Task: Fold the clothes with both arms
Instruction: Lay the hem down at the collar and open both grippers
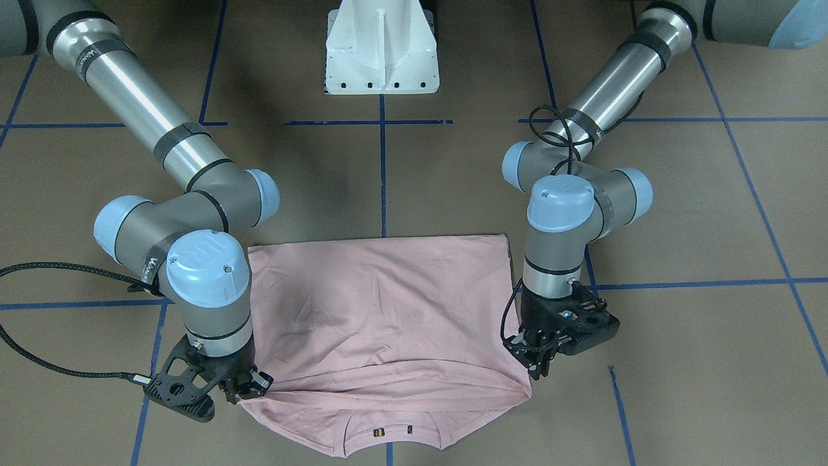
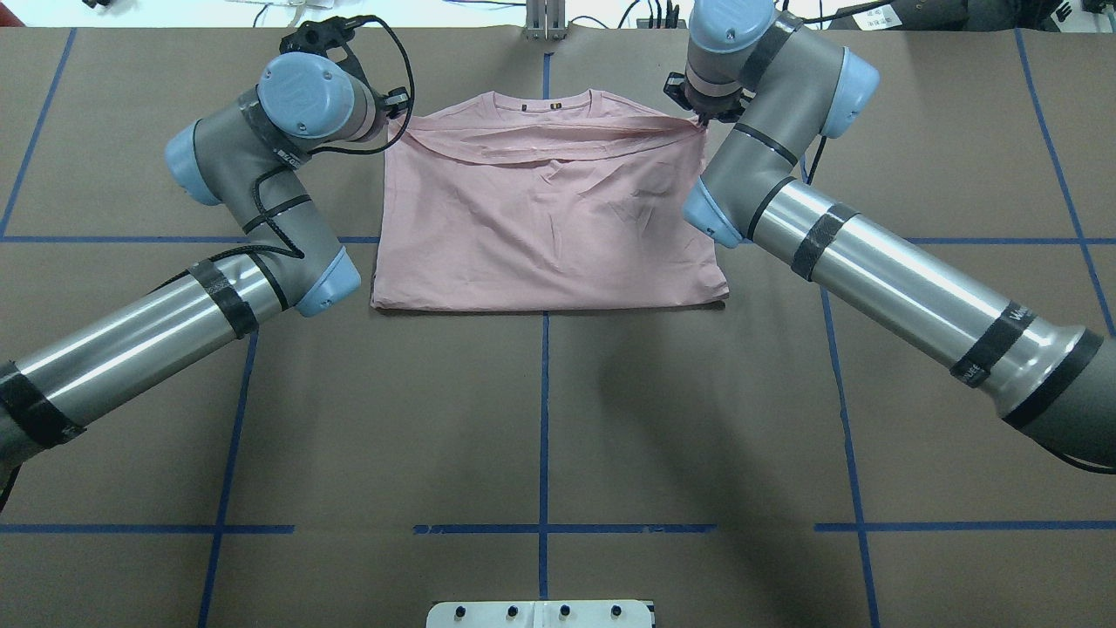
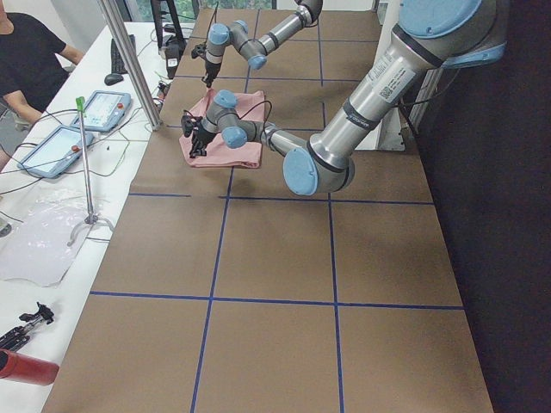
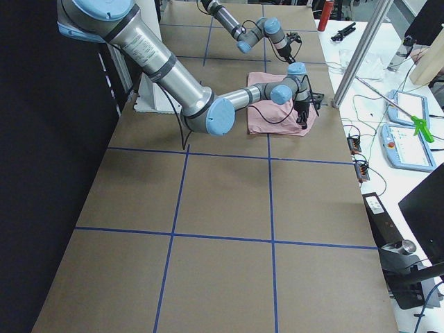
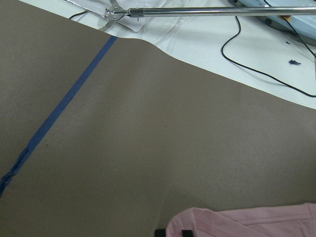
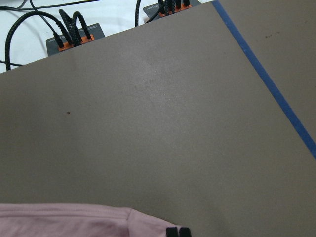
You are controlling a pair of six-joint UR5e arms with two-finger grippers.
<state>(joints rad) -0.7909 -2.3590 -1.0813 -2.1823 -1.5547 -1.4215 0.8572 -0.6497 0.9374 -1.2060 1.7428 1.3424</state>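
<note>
T-shirt (image 1: 381,310) lay flat on the brown table (image 1: 453,181), about mid-width, toward your side and away from the white pedestal (image 1: 381,48). It was pale pink and creased, plain side up, with the ribbed neck at the edge nearest you. One layer was doubled over the body. Its loose edge was pulled into a taut line just short of the neck, and the folded edge sat square toward the robot.

The right gripper (image 1: 249,388) pinched one end of that taut edge while the left gripper (image 1: 540,362) was opening at the other. Each wrist view showed black fingertips (image 6: 173,231) at the bottom of the frame, against pink stitched hem. From overhead, the wrist joints covered most of both grippers.

Your front view showed the neck label (image 1: 388,430): dark with small yellow marks, not readable. Black bands (image 1: 97,55) on the right arm (image 1: 136,110) carried white lettering, too small to read whole.

The side views showed the white bench (image 3: 52,232) beside the table, with a control tablet (image 3: 105,109) and a person (image 3: 30,60) in a black top.
</note>
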